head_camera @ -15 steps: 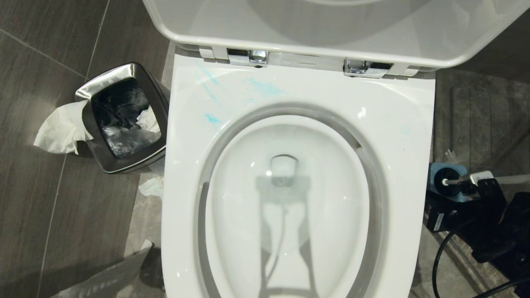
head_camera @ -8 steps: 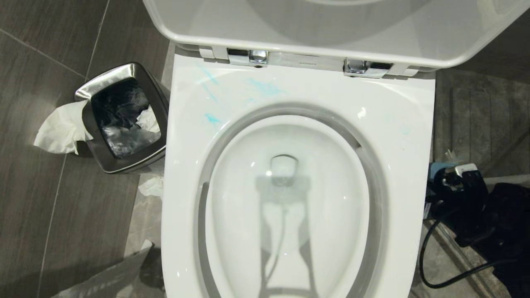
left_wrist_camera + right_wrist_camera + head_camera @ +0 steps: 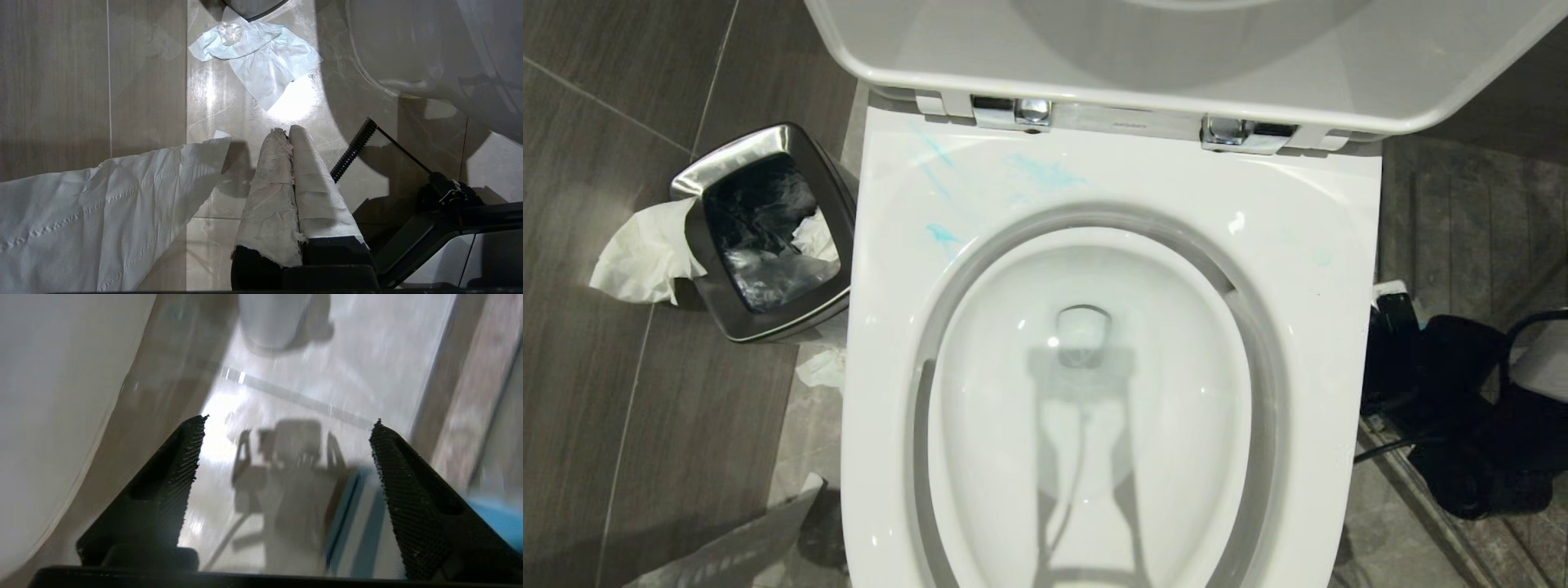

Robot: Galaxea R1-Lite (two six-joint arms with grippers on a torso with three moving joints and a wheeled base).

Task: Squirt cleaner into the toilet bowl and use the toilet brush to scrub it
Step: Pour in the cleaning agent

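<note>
One second on from holding the toilet brush's handle over its blue holder (image 3: pixel 359 522), the right gripper (image 3: pixel 286 457) hangs beside the toilet bowl (image 3: pixel 1094 392) with jaws wide and empty, suggesting scrubbing finished; the left gripper (image 3: pixel 291 134) stays closed.

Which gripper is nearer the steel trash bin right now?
Left, probably. The left gripper hangs low over floor tissue on the steel trash bin's side of the toilet; the right gripper is across the bowl, beside its far wall.
</note>
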